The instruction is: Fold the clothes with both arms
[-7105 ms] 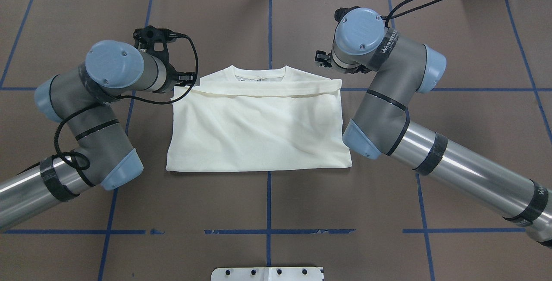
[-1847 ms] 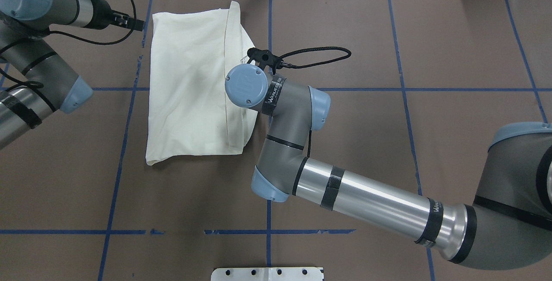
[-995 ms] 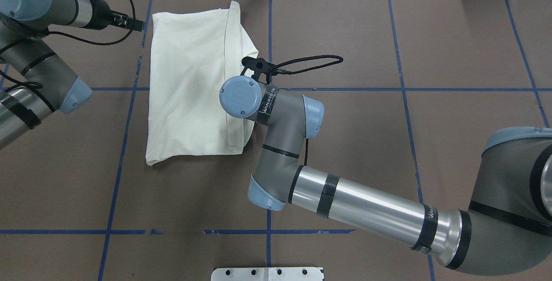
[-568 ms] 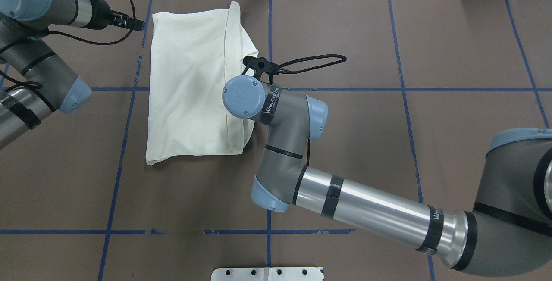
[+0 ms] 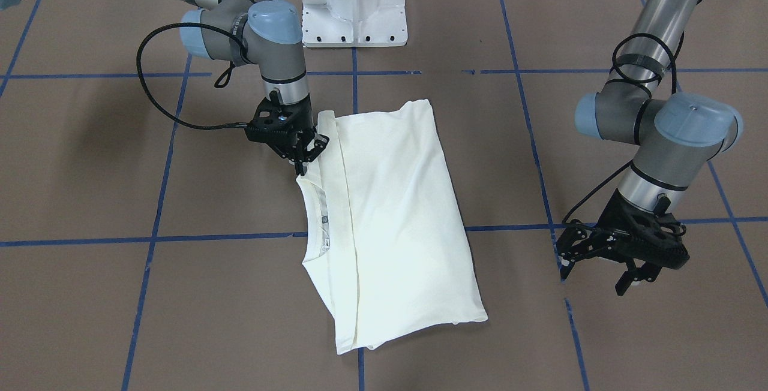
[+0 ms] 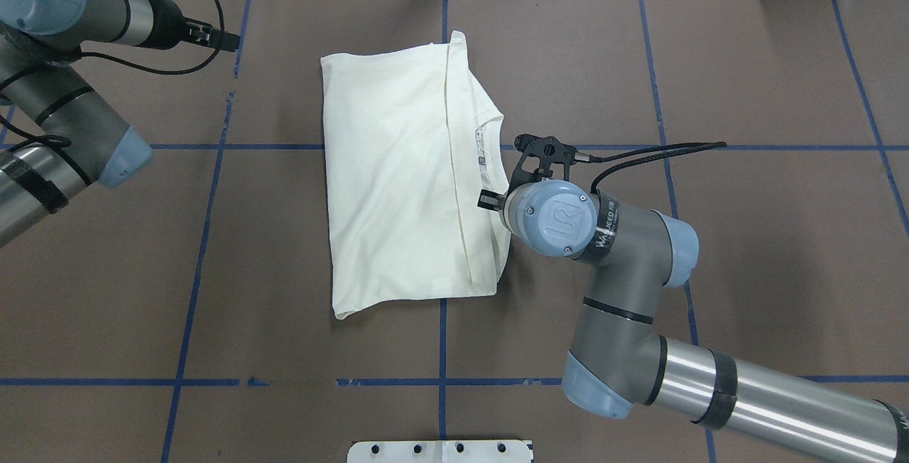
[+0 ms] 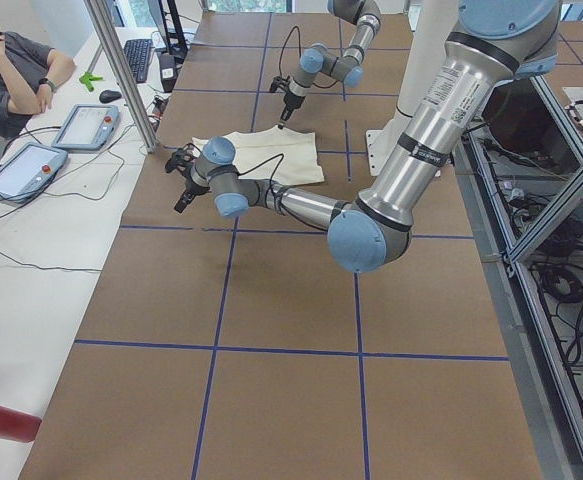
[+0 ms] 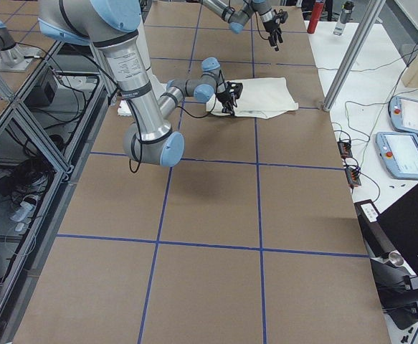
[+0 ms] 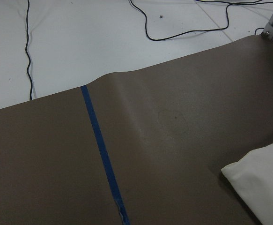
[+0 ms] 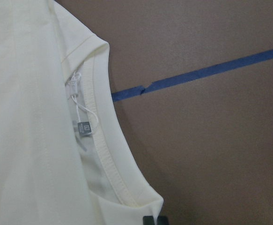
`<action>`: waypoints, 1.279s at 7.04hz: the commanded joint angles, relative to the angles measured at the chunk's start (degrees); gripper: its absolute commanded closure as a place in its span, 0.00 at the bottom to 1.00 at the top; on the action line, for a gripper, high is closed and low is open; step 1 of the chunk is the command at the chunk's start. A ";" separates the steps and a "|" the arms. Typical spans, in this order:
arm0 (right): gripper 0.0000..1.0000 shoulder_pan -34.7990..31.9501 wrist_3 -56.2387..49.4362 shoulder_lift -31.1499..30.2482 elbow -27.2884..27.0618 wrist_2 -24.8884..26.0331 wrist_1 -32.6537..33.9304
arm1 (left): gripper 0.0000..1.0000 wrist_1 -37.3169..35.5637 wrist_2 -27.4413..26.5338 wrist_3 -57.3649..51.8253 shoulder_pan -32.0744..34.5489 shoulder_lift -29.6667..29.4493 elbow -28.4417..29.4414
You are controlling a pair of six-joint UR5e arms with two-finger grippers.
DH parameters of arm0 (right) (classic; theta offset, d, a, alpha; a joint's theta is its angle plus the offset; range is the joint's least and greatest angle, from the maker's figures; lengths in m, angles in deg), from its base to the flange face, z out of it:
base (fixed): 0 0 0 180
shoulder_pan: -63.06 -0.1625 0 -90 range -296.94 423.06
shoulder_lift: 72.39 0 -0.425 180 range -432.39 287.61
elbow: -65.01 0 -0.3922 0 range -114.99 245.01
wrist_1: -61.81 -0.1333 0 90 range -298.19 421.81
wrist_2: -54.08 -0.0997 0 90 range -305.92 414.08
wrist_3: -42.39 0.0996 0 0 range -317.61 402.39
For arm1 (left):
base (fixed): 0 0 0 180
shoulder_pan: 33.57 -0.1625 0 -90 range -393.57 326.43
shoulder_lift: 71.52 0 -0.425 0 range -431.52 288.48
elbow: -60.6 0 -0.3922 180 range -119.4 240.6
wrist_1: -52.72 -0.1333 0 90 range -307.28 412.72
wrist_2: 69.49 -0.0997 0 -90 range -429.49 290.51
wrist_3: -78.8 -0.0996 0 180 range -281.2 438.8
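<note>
Seen from over the robot's shoulders, the left gripper (image 5: 594, 262) hangs with its fingers spread and nothing between them. It is well to the left of the centre tape line (image 6: 442, 349) and clear of the cloth. The cream T-shirt (image 6: 390, 179) is folded into a long rectangle, plain side up. It lies flat on the brown table (image 6: 746, 79) astride that line, most of it to the line's left, with the collar (image 10: 103, 154) side crossing to the right. Just right of the line, the right gripper (image 5: 302, 163) is pinched onto the shirt's shoulder edge beside the collar. The jersey looks light, limp and easily creased. It would likely sag and drag across the table covering rather than hold a shape. A clean fold probably calls for pinching through all layers at two corners of the same edge, one corner per arm, and lifting them together.
</note>
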 commanded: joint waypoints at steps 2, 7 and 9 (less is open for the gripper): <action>0.00 1.45 -0.12 -3.31 -6.24 1.84 0.34 | 0.00 -0.09 0.28 -0.03 -0.11 0.25 -0.99; 0.00 3.72 -11.02 -1.92 -14.97 0.50 10.54 | 0.00 -23.56 9.25 -4.57 -0.28 20.28 -30.31; 0.00 7.93 -11.63 -1.38 -13.49 5.24 11.06 | 0.00 -24.87 8.64 -5.22 -0.46 22.39 -32.99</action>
